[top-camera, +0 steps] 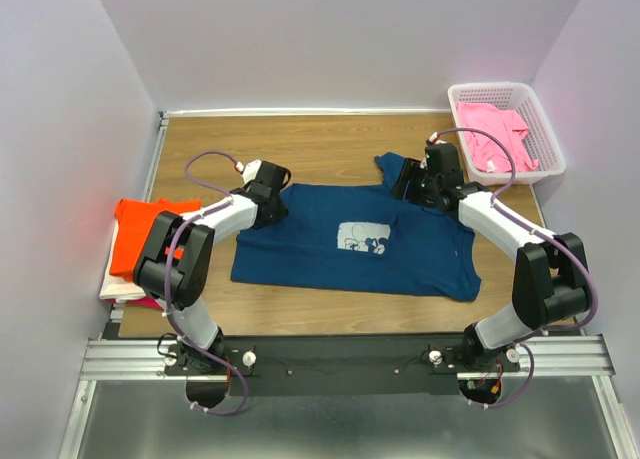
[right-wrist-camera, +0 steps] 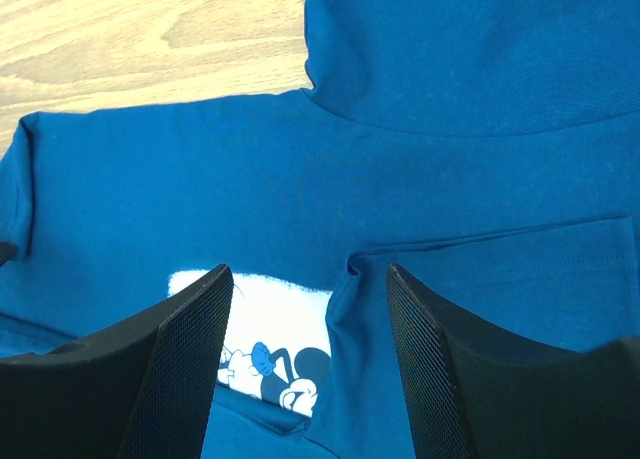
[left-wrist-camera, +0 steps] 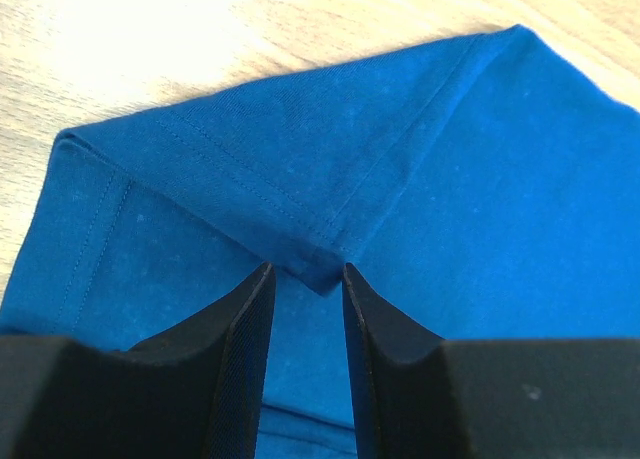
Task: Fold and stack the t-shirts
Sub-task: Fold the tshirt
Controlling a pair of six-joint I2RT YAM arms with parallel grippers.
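Left end effector (left-wrist-camera: 305, 271) barely open, navy tee (top-camera: 300, 249) hem corner at its tips, not clamped. Right end effector (right-wrist-camera: 310, 274) wide open, empty, near the print. Navy tee mid-desk (top-camera: 330, 144), barely folded. Orange tee (top-camera: 140, 229) looks done, left edge. Pink tee (top-camera: 490, 139) waits in basket (top-camera: 505, 87), upper right.

White arms (top-camera: 225, 219), black joints (top-camera: 180, 264), purple cables (top-camera: 205, 159), ribbed black claws (right-wrist-camera: 308, 271).

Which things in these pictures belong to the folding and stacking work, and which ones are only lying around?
Belonging to the job:
- navy t-shirt, spread on the table
- orange t-shirt, on top of the pile at the left
- pink t-shirt, in the basket

Only lying around:
- the white basket itself
- the wooden table
- the metal rail holding the arms
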